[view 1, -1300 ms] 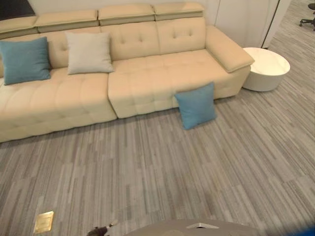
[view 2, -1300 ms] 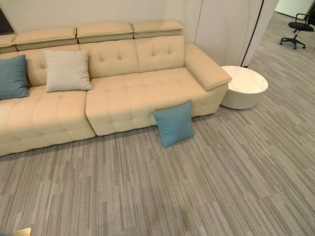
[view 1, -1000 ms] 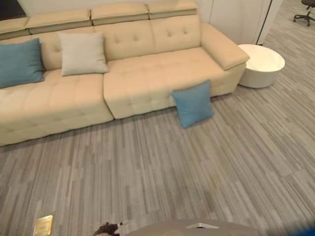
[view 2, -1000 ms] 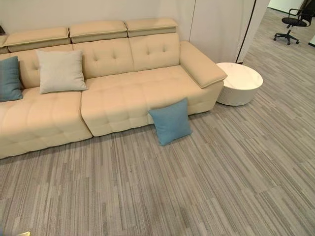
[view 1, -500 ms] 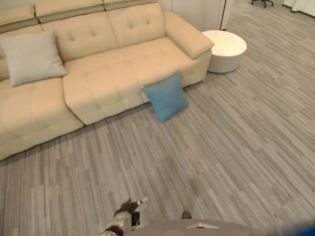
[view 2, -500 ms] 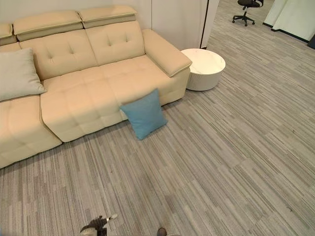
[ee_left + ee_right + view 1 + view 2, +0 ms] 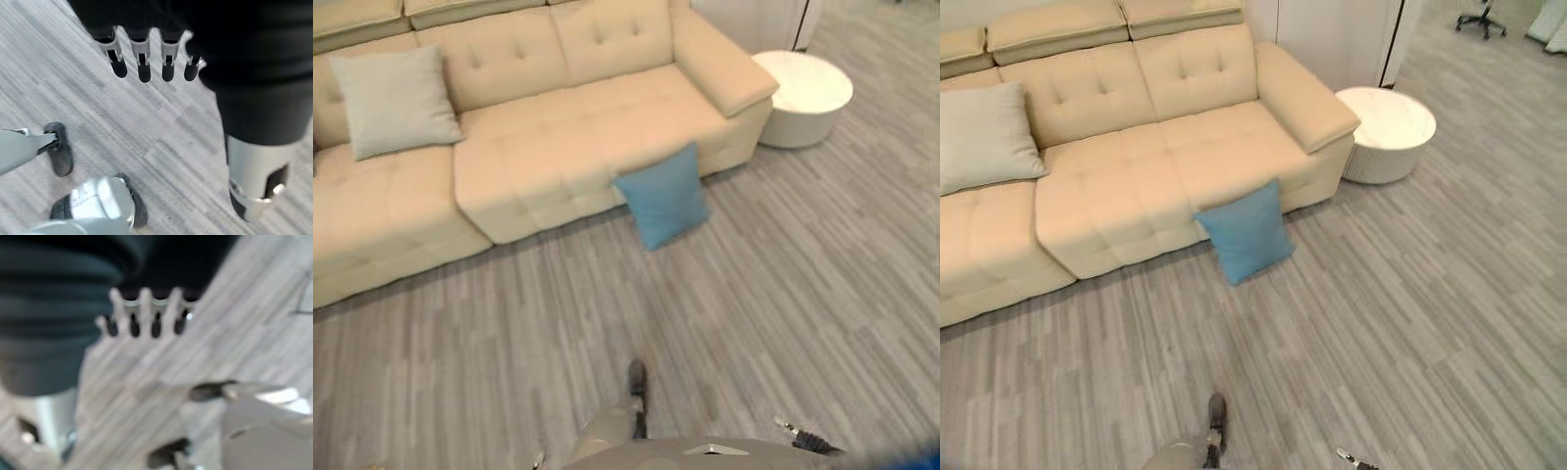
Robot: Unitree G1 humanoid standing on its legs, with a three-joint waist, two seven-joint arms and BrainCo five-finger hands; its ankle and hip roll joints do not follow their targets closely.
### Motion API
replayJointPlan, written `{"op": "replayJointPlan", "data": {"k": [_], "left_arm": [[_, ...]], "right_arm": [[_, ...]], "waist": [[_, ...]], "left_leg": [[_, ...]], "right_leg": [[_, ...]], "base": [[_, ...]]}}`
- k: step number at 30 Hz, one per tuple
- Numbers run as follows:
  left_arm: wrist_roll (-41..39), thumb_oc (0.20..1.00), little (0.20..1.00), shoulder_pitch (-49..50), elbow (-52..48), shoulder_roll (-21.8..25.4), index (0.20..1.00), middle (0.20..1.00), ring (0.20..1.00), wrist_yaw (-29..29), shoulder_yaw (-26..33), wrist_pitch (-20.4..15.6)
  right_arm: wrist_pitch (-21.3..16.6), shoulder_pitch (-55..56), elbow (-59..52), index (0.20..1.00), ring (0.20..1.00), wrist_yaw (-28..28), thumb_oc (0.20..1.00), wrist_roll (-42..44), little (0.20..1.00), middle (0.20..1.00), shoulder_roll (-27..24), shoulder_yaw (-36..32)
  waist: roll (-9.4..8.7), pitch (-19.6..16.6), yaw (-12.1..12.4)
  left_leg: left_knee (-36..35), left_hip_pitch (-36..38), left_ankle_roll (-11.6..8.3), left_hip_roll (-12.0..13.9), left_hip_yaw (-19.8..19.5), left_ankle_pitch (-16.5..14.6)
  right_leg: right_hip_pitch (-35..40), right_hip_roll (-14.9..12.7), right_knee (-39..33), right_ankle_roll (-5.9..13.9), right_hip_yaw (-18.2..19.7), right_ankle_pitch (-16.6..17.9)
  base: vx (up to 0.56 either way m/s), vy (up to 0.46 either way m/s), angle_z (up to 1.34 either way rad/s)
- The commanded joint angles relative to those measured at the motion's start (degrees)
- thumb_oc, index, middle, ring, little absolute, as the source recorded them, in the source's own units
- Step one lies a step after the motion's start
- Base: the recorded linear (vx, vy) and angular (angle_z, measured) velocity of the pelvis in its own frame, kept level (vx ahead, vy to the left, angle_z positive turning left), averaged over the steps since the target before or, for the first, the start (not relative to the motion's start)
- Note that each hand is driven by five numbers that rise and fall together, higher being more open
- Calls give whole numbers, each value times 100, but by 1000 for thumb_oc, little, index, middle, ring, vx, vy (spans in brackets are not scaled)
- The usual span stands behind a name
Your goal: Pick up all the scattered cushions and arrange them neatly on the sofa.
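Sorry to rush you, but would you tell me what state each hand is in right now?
Left hand: open, fingers straight, holding nothing, above bare floor.
Right hand: open, fingers straight, holding nothing.

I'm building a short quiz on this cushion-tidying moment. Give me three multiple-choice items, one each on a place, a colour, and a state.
1. Where is the blue cushion?
A. flat on the sofa seat
B. on the floor, leaning against the sofa front
C. on the round white table

2. What colour is the cushion propped against the sofa backrest?
A. light grey
B. red
C. black

3. How are the left hand and right hand?
A. both open, holding nothing
B. left shut on a cushion
C. right shut on a cushion

Answers: 1 B, its lower edge rests on the carpet below the seat. 2 A, the light grey cushion stands on the seat. 3 A, each wrist view shows straight fingers over bare floor.
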Motion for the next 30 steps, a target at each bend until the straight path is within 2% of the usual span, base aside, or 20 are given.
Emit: {"op": "replayJointPlan", "data": {"k": [1, 2, 3, 4, 6, 7, 9, 11, 12, 13, 14, 15, 17, 18, 19, 22, 24, 27, 29, 30], "left_arm": [[110, 1000, 1000, -155, -58, 241, 1000, 1000, 1000, 29, -78, -259], [207, 1000, 1000, -166, -93, 263, 1000, 1000, 1000, 55, -165, -250], [391, 1000, 1000, -233, -56, 293, 1000, 1000, 1000, 73, -367, -233], [464, 1000, 1000, -288, -12, 328, 1000, 1000, 1000, 128, -426, -226], [602, 1000, 1000, -362, 8, 382, 1000, 1000, 1000, 256, -567, -226], [602, 1000, 1000, -365, 8, 382, 1000, 1000, 1000, 256, -565, -225], [870, 1000, 1000, -462, -94, 366, 1000, 1000, 1000, 315, -870, -243], [1144, 1000, 1000, -569, -194, 357, 1000, 1000, 1000, 424, -1207, -247], [1145, 1000, 1000, -566, -197, 355, 1000, 1000, 1000, 427, -1211, -246], [1431, 1000, 1000, -616, -546, 322, 1000, 1000, 1000, 634, -1498, -381], [1433, 1000, 1000, -610, -555, 317, 1000, 1000, 1000, 640, -1505, -378], [1469, 1000, 1000, -614, -801, 304, 1000, 1000, 1000, 957, -1601, -614], [1469, 1000, 1000, -611, -806, 301, 1000, 1000, 1000, 961, -1605, -612], [1547, 1000, 1000, -557, -816, 258, 1000, 1000, 1000, 988, -1733, -627], [1616, 1000, 1000, -531, -792, 237, 1000, 1000, 1000, 1009, -1804, -599], [1764, 1000, 1000, -445, -657, 218, 1000, 1000, 1000, 1008, -1940, -613], [1675, 1000, 1000, -262, -1040, 65, 1000, 1000, 1000, 783, -1860, -728], [1356, 1000, 1000, -248, -1477, -162, 1000, 1000, 1000, 391, -1604, -800], [1165, 1000, 1000, -374, -1553, -257, 1000, 1000, 1000, 360, -1485, -827], [1086, 1000, 1000, -478, -1579, -308, 1000, 1000, 1000, 324, -1441, -824]], "right_arm": [[-183, 319, -143, 1000, 1000, -16, 1000, 8, 1000, 1000, -113, -14], [-207, 297, -172, 1000, 1000, -47, 1000, -21, 1000, 1000, -109, 44], [-269, 306, -389, 1000, 1000, -98, 1000, -59, 1000, 1000, -61, 125], [-281, 298, -546, 1000, 1000, -136, 1000, -103, 1000, 1000, -16, 196], [-341, 304, -800, 1000, 1000, -193, 1000, -161, 1000, 1000, 69, 320], [-338, 303, -805, 1000, 1000, -196, 1000, -162, 1000, 1000, 70, 321], [-352, 306, -1060, 1000, 1000, -225, 1000, -198, 1000, 1000, 196, 482], [-352, 411, -1096, 1000, 1000, -238, 1000, -249, 1000, 1000, 273, 532], [-352, 415, -1097, 1000, 1000, -238, 1000, -250, 1000, 1000, 273, 529], [-345, 538, -1012, 1000, 1000, -283, 1000, -197, 1000, 1000, 339, 428], [-345, 543, -1013, 1000, 1000, -283, 1000, -197, 1000, 1000, 338, 423], [-348, 688, -899, 1000, 1000, -268, 1000, 35, 1000, 1000, 496, 115], [-349, 689, -897, 1000, 1000, -267, 1000, 35, 1000, 1000, 495, 112], [-372, 737, -802, 1000, 1000, -308, 1000, 30, 1000, 1000, 521, 72], [-385, 767, -743, 1000, 1000, -317, 1000, -1, 1000, 1000, 495, 78], [-386, 837, -568, 1000, 1000, -339, 1000, -93, 1000, 1000, 442, 87], [-415, 857, -331, 1000, 1000, -345, 1000, -66, 1000, 1000, 385, 78], [-450, 801, -261, 1000, 1000, -335, 1000, -23, 1000, 1000, 353, 100], [-494, 720, -255, 1000, 1000, -367, 1000, -1, 1000, 1000, 347, 145], [-500, 673, -265, 1000, 1000, -415, 1000, 13, 1000, 1000, 350, 187]], "waist": [[130, -346, 183], [92, -345, 208], [78, -291, 170], [122, -296, 159], [166, -231, 144], [182, -244, 143], [275, -150, 121], [335, -15, 38], [342, -7, 38], [358, 72, -12], [366, 82, -12], [306, 194, -82], [312, 199, -77], [290, 219, -110], [284, 216, -135], [260, 113, -194], [309, 12, -179], [307, -14, -162], [295, 58, -178], [239, 65, -221]], "left_leg": [[-13, 405, -465, 105, -99, -127], [55, 459, -408, 62, -133, -227], [135, 632, -332, -18, -315, -397], [137, 696, -300, 10, -358, -458], [143, 890, -259, 82, -421, -617], [141, 869, -264, 102, -424, -602], [148, 1025, -281, 226, -537, -720], [273, 1126, -333, 282, -715, -869], [278, 1140, -335, 288, -721, -883], [304, 1252, -410, 267, -917, -1015], [309, 1267, -411, 272, -924, -1027], [467, 1394, -500, 262, -1101, -1278], [479, 1397, -500, 266, -1100, -1290], [489, 1504, -582, 272, -1202, -1391], [492, 1548, -634, 286, -1255, -1417], [392, 1700, -793, 365, -1373, -1497], [328, 1890, -1042, 686, -1528, -1551], [819, 1619, -1371, 965, -1652, -1408], [1783, 1022, -1671, 1245, -1597, -768], [2119, 710, -1627, 1396, -1354, -485]], "right_leg": [[-113, -140, 845, 237, -67, 94], [-278, -309, 1478, 566, -246, 298], [-646, -530, 2464, 840, -463, 789], [-927, -668, 2820, 824, -585, 1003], [-1278, -1006, 2907, 661, -916, 1074], [-1290, -983, 2882, 650, -922, 1102], [-1601, -1131, 2299, 456, -1062, 855], [-1800, -1258, 1629, 480, -880, 979], [-1775, -1250, 1614, 482, -889, 978], [-1977, -1375, 966, 587, -547, 1239], [-1946, -1369, 946, 589, -559, 1242], [-2196, -1603, 518, 773, -105, 1736], [-2186, -1599, 513, 774, -105, 1737], [-2258, -1654, 530, 866, 68, 1901], [-2251, -1649, 608, 890, 136, 1919], [-2068, -1533, 711, 872, 348, 1670], [-2094, -1233, 1066, 640, 396, 1169], [-1906, -916, 995, 173, 195, 1009], [-1777, -755, 895, -28, 39, 956], [-1746, -754, 842, -90, -91, 927]], "base": [[368, 175, 25], [384, 194, 27], [385, 187, 16], [330, 144, 25], [174, 49, 39], [163, 0, 21], [228, -54, 9], [205, -104, 21], [209, -146, 45], [147, -102, 52], [345, -340, 70], [208, -238, 72], [168, -218, 65], [197, -286, 43], [273, -409, 30], [179, -282, 8], [287, -588, 3], [130, -513, 7], [33, -465, 32], [9, -412, 48]]}}
